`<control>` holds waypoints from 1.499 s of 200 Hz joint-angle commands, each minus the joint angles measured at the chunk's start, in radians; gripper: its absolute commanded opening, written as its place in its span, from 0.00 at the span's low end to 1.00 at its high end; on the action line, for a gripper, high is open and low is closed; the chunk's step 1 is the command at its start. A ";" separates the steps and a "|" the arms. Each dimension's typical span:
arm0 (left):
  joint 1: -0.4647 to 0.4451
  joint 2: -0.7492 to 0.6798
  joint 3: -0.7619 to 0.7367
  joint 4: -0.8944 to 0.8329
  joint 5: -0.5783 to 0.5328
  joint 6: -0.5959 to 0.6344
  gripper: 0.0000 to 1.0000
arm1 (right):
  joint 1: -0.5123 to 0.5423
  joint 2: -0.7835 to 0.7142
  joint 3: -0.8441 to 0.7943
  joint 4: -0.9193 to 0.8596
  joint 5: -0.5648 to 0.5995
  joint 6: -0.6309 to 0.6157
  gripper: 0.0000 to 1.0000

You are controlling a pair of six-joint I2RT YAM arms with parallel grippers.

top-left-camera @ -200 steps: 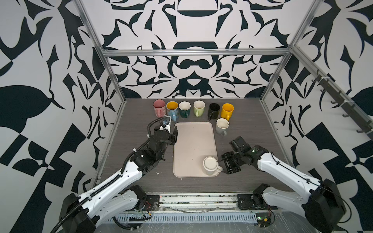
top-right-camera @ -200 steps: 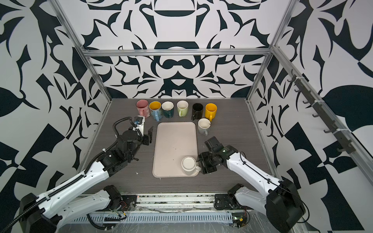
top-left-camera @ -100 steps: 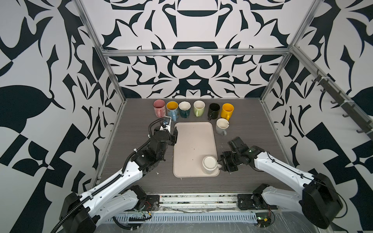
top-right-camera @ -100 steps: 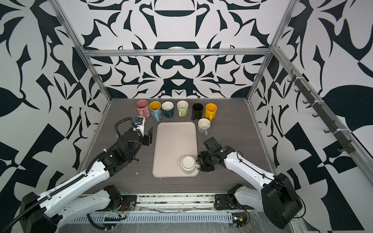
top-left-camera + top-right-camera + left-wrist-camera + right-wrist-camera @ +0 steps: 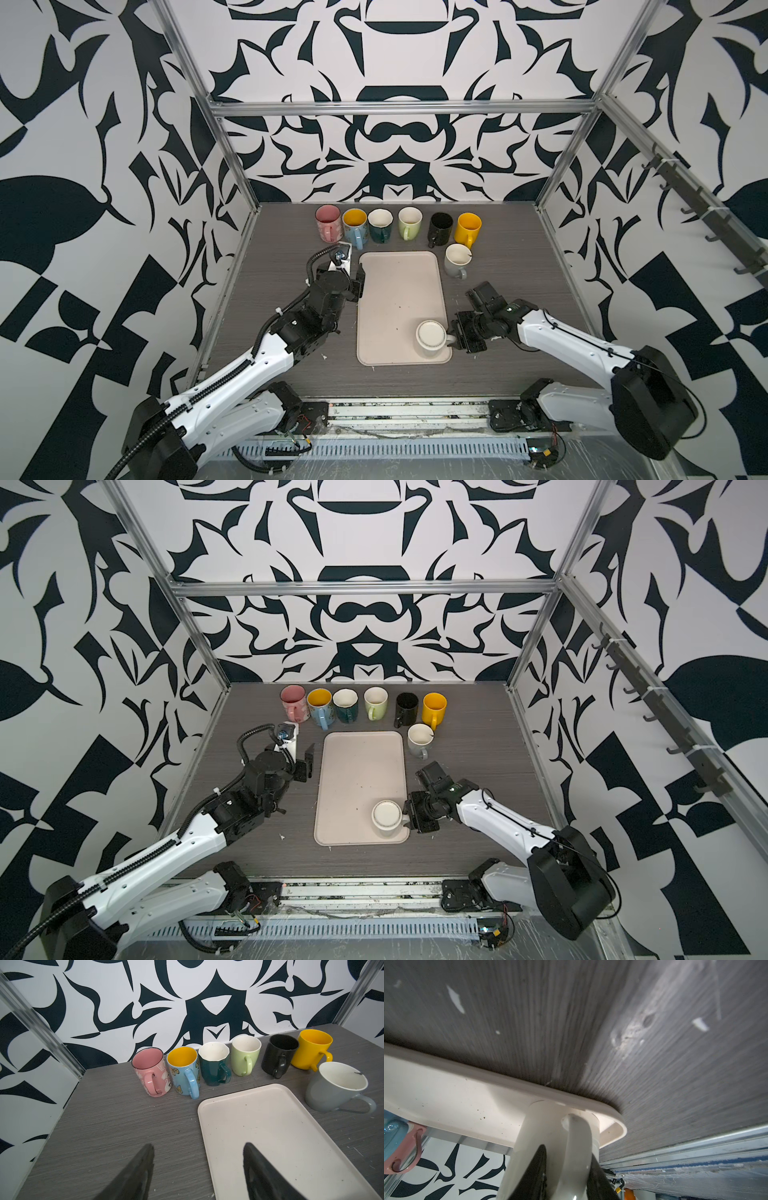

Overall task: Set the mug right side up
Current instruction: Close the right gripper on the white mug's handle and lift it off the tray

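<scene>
A white mug point(image 5: 430, 335) point(image 5: 386, 815) stands upside down, base up, on the near right corner of the beige tray point(image 5: 399, 291) point(image 5: 360, 771). Its handle point(image 5: 577, 1142) points right. My right gripper point(image 5: 456, 337) point(image 5: 409, 817) point(image 5: 569, 1167) lies low beside the tray, part open around that handle, with one black finger on each side of it. My left gripper point(image 5: 356, 282) point(image 5: 305, 762) point(image 5: 198, 1151) hovers open and empty over the tray's far left edge.
Several upright mugs line the back wall, from pink point(image 5: 327, 220) point(image 5: 150, 1072) to yellow point(image 5: 468, 228) point(image 5: 311, 1049). A grey mug point(image 5: 456, 259) point(image 5: 334, 1086) stands upright just right of the tray's far corner. Metal frame posts and patterned walls close in the table.
My right gripper has slid in towards the mug and narrowed its fingers around the handle. The mug still stands base up. The left arm has not moved.
</scene>
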 commanded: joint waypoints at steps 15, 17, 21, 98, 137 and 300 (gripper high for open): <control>0.003 -0.019 -0.015 0.016 -0.023 -0.020 0.71 | 0.006 0.012 0.041 -0.002 -0.015 0.003 0.33; 0.003 -0.019 -0.015 0.016 -0.025 -0.020 0.71 | 0.005 0.013 0.041 -0.003 -0.016 0.003 0.33; 0.003 -0.019 -0.016 0.016 -0.025 -0.020 0.71 | 0.006 0.014 0.043 -0.003 -0.016 0.002 0.33; 0.003 -0.020 -0.020 0.017 -0.031 -0.023 0.71 | 0.006 0.027 0.067 0.007 -0.024 -0.001 0.33; 0.003 -0.021 -0.023 0.017 -0.034 -0.025 0.71 | 0.006 0.031 0.075 0.007 -0.022 0.000 0.33; 0.003 -0.006 -0.022 0.021 -0.045 -0.020 0.71 | 0.005 0.075 0.100 0.050 -0.041 -0.057 0.00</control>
